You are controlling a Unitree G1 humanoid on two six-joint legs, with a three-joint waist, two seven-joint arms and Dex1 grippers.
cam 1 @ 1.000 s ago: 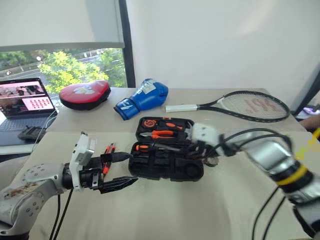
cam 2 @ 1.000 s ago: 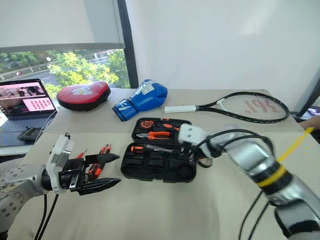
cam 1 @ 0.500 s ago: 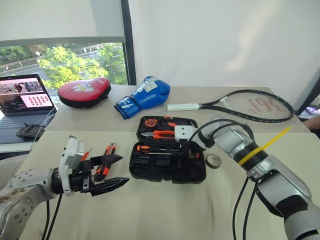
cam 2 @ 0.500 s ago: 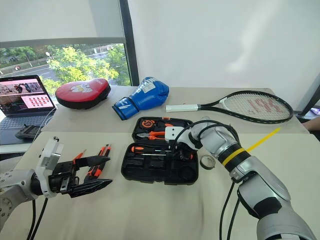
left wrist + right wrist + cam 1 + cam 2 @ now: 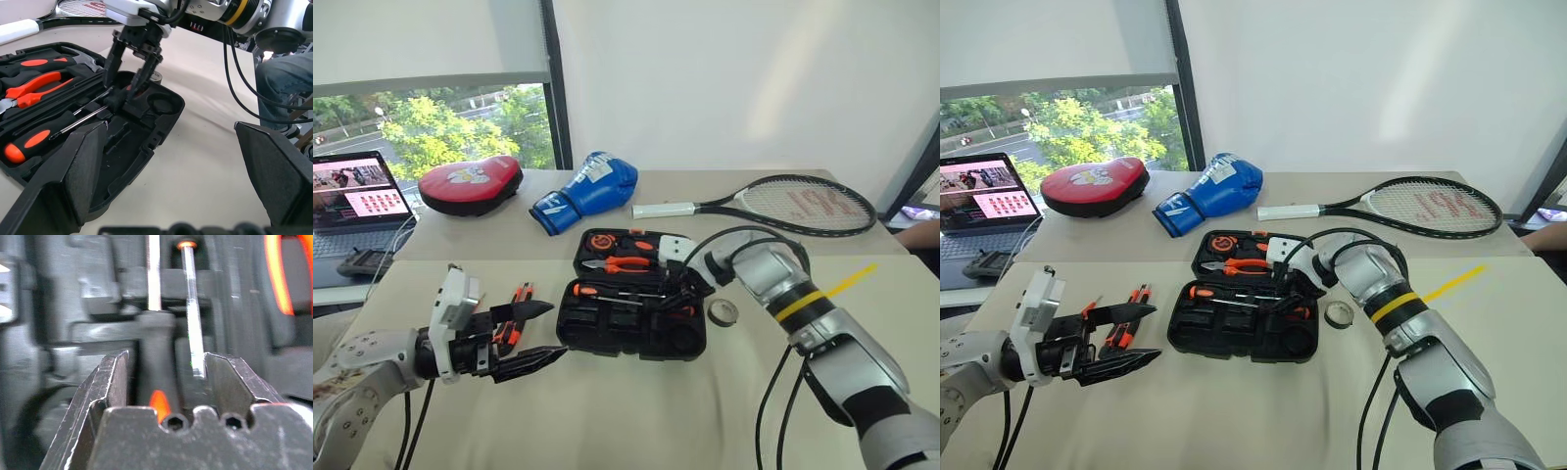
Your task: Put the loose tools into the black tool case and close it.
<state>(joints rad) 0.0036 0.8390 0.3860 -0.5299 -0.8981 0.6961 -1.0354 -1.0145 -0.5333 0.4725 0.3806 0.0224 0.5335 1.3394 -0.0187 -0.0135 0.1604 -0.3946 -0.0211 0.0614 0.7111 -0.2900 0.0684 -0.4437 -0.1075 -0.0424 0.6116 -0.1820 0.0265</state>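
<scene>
Left gripper [image 5: 533, 336] spread wide, empty, beside loose orange-black hand tools [image 5: 516, 305] on beige table [image 5: 636, 411]. Open black plastic tool case [image 5: 631, 318] mid-table; right gripper [image 5: 129, 81] parted astride a black-orange-handled screwdriver [image 5: 105, 102]. Grey roll [image 5: 722, 312] outside. Case unclosed.

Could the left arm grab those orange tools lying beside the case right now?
Probably yes. The left tool hangs open just beside the loose tools on the table, with nothing between them; the right tool is busy over the black tool case.

Head stereo pair looking down over table [image 5: 636, 411], wrist cams close, all share tool case [image 5: 631, 328]
</scene>
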